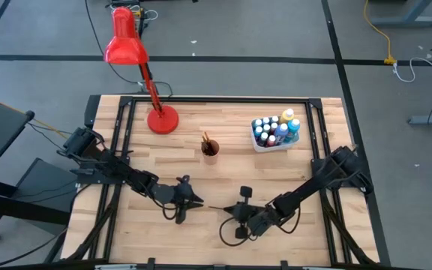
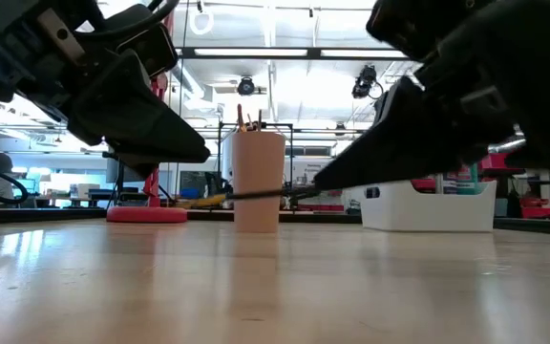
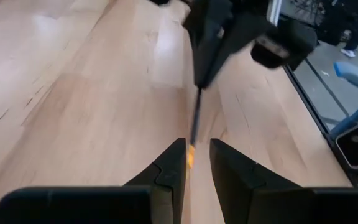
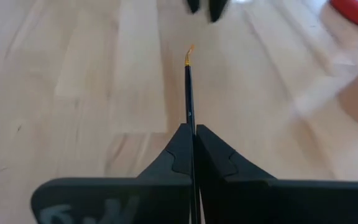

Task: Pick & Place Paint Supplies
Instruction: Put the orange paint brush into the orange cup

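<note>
Pale wood, dark matt plastic, glossy red lamp

The worktop (image 1: 201, 176) is pale butcher-block wood, planked, smooth with a soft sheen. Both the left gripper (image 3: 194, 163) and right gripper (image 4: 191, 146) look like matt black plastic. The paintbrush (image 4: 189, 87) has a thin, glossy dark handle. The desk lamp (image 1: 126, 46) is shiny red; the tub (image 2: 428, 205) smooth white plastic.

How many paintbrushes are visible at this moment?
3 at least: one thin dark-handled paintbrush with an orange tip clamped in the right pincer, and two or so standing in the small orange cup; that cluster is too small to count surely.
</note>
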`<action>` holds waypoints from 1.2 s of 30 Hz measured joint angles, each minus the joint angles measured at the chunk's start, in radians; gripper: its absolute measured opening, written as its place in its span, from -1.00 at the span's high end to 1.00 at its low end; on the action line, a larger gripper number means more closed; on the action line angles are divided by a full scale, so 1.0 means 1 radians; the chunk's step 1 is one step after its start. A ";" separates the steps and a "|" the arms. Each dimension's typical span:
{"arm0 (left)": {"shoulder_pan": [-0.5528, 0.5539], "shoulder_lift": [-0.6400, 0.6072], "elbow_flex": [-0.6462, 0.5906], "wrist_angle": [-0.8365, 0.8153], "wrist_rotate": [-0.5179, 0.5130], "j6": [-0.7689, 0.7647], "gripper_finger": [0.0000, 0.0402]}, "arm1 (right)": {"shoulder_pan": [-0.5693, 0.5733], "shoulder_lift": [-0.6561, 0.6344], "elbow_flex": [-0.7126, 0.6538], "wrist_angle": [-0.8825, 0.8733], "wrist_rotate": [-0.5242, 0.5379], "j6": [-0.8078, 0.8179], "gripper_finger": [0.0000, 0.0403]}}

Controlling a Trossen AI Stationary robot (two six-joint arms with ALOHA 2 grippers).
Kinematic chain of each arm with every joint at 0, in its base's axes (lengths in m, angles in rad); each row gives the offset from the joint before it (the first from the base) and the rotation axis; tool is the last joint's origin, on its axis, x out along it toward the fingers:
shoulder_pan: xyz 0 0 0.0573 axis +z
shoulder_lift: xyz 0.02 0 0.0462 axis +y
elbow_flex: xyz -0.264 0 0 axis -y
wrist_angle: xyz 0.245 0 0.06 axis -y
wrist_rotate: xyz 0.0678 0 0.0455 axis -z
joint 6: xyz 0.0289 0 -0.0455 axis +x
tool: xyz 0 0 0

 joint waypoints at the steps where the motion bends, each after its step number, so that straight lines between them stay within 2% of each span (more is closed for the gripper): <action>1: 0.000 0.000 0.000 0.000 0.008 0.014 0.60 | 0.000 -0.013 0.000 -0.017 0.012 0.008 0.98; 10: -0.001 0.000 0.000 -0.001 0.004 0.167 0.58 | 0.001 -0.078 0.000 -0.039 0.033 -0.023 0.98; 21: 0.000 0.000 0.000 -0.003 -0.017 0.180 0.30 | 0.001 -0.078 0.000 -0.038 0.036 -0.024 0.97; 25: 0.001 0.000 0.000 -0.003 -0.026 0.220 0.26 | 0.001 -0.078 0.000 -0.025 0.050 -0.027 0.97; 30: 0.001 0.000 0.000 -0.004 -0.026 0.256 0.33 | 0.001 -0.078 0.000 -0.023 0.063 -0.050 0.97; 36: 0.002 0.000 0.000 -0.003 -0.029 0.258 0.56 | 0.001 -0.078 0.000 -0.014 0.070 -0.050 0.97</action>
